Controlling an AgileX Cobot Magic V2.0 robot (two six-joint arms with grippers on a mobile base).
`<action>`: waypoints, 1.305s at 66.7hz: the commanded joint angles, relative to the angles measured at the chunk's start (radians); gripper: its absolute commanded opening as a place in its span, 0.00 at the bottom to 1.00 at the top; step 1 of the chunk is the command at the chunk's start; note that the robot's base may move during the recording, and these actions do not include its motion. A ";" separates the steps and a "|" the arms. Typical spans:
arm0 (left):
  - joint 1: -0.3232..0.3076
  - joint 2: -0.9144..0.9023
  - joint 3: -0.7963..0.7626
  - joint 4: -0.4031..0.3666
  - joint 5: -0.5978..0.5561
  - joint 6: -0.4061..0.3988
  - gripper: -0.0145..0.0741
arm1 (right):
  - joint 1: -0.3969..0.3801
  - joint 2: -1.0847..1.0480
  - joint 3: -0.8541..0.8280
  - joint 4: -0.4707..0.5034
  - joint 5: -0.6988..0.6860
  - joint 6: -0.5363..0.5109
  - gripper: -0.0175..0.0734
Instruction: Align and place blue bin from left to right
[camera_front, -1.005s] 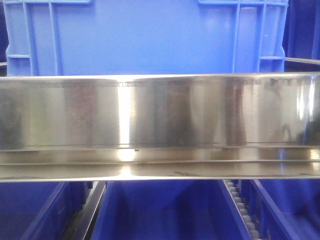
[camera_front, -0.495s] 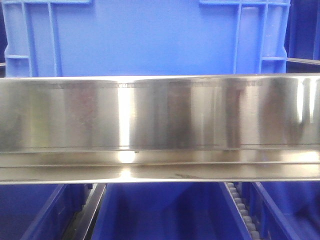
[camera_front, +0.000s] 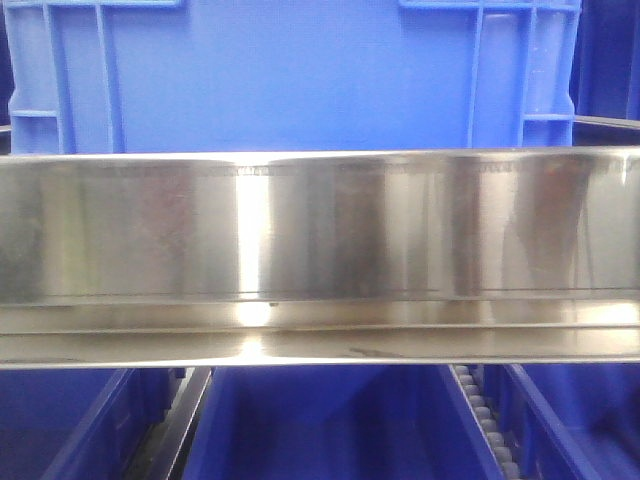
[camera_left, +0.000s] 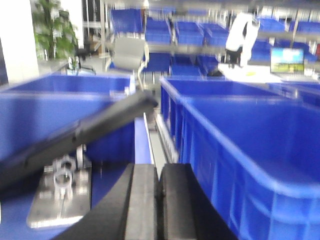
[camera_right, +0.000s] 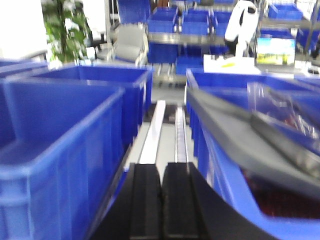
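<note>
The blue bin (camera_front: 290, 70) fills the top of the front view behind a steel rail, showing its flat side wall and corner ribs. In the left wrist view it stands just right of my left gripper (camera_left: 157, 167), whose black pads are pressed together with nothing between them. In the right wrist view the blue bin (camera_right: 60, 135) stands to the left of my right gripper (camera_right: 161, 167), which is also shut and empty. Both grippers point along the narrow gaps beside the bin's walls.
A shiny steel rail (camera_front: 320, 250) spans the front view, with more blue bins (camera_front: 320, 430) and a roller track (camera_front: 482, 410) below it. A black arm link (camera_left: 75, 135) crosses over the neighbouring bin on the left. A grey arm link (camera_right: 240, 135) lies over the bin on the right.
The blue bin's wall shifted by a few pixels in the front view a second ago and has held still since. Reflections at the rail's right end changed slightly.
</note>
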 joint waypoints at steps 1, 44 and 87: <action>-0.003 0.040 -0.010 -0.006 -0.041 -0.008 0.04 | 0.001 0.028 -0.022 0.010 -0.062 -0.003 0.01; -0.189 0.713 -0.597 0.055 0.262 -0.117 0.04 | 0.073 0.660 -0.478 0.000 0.112 0.057 0.04; -0.297 1.232 -1.332 0.319 0.841 -0.405 0.04 | 0.319 1.179 -1.115 -0.287 0.642 0.447 0.04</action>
